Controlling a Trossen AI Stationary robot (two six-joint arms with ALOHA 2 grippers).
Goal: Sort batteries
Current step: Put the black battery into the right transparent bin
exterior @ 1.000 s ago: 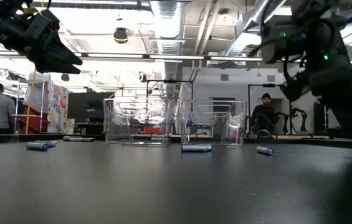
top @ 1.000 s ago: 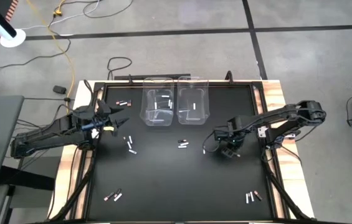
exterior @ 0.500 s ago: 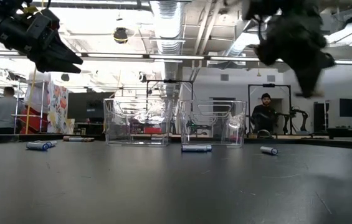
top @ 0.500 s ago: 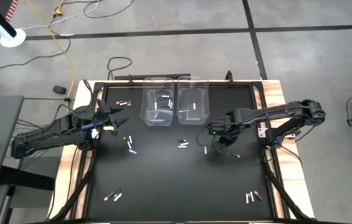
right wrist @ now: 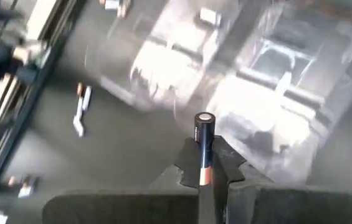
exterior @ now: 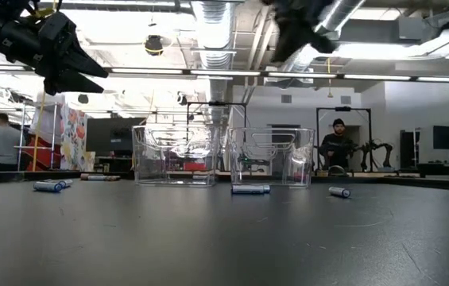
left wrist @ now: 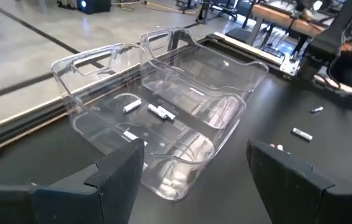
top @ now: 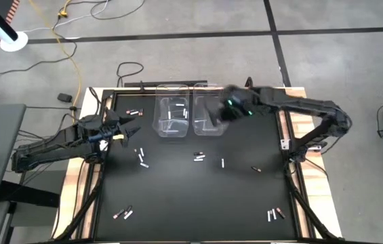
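Right claw (right wrist: 205, 177) clenched on battery (right wrist: 204, 134), over right bin (top: 209, 108). Light, stiff, slick cylinder; pinched low, bulk protruding ahead. Left claw (left wrist: 194, 180) released, bins ahead, idle over tabletop (top: 177, 190).

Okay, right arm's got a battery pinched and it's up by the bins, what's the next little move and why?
Probably open the right claw over the right-hand bin and drop the battery. It is shut on a dark, copper-banded cell, and the high view puts it above that bin. The left claw hangs open, empty, beside the bins.
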